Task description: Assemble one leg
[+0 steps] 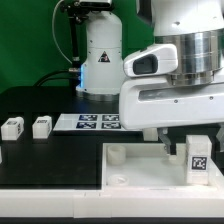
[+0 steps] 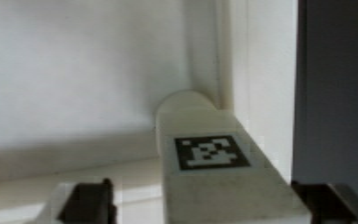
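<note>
A leg (image 1: 198, 158), a stubby white peg with a black-and-white tag, stands upright on the white tabletop panel (image 1: 140, 172) near its edge on the exterior view's right. My gripper (image 1: 191, 142) hangs just over it, with a finger on each side. In the wrist view the leg (image 2: 206, 150) lies between my two dark fingers (image 2: 91, 202). There is a gap on one side, and the other finger is close against the leg. The gripper (image 2: 208, 204) is open around it. Two more legs (image 1: 12, 127) (image 1: 41, 126) lie on their sides on the black table on the exterior view's left.
The marker board (image 1: 97, 122) lies flat on the black table behind the panel. The robot base (image 1: 100, 55) stands at the back. A raised round socket (image 1: 117, 153) shows at the panel's corner. The panel surface (image 2: 87, 90) fills most of the wrist view.
</note>
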`<action>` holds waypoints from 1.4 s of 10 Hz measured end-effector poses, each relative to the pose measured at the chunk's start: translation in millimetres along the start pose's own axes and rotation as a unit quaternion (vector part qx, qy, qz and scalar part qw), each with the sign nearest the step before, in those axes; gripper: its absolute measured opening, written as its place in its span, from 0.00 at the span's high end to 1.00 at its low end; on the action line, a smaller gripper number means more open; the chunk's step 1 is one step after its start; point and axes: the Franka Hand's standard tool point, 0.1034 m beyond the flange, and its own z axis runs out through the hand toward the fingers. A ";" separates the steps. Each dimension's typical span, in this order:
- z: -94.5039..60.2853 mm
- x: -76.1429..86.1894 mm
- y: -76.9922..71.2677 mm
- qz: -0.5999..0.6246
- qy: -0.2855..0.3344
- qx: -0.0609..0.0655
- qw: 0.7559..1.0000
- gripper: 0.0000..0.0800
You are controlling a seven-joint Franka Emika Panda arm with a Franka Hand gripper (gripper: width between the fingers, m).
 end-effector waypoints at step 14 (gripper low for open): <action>-1.2 2.5 -14.2 0.742 -0.026 0.035 0.669 0.51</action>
